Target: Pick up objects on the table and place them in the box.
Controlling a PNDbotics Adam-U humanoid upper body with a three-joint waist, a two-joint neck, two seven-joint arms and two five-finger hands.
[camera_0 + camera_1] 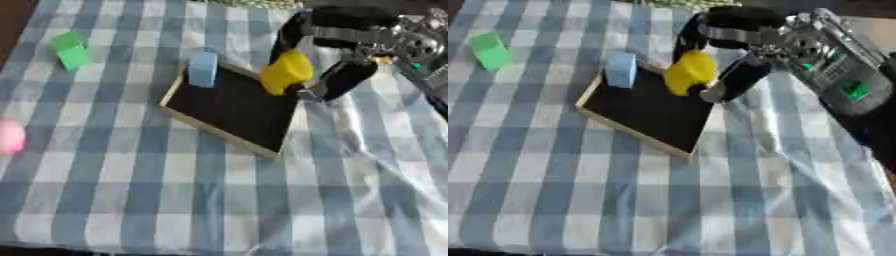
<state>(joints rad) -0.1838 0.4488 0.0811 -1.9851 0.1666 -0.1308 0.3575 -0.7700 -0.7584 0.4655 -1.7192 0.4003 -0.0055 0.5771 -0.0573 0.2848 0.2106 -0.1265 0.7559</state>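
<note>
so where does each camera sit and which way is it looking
Left eye view: in the head, looking down at the checked cloth and box; right hand enters upper right, holding a yellow object.
Right eye view: same head, set slightly right, showing more of the right arm.
Both share the box, blue block and green block.

Soft even light, overall blur

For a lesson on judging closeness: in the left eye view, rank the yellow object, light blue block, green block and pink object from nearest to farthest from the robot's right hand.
1. Yellow object: held in the right hand, over the box's far right edge.
2. Light blue block: at the box's far left corner.
3. Green block: far left of the cloth.
4. Pink object: left edge, nearer the robot.
</note>
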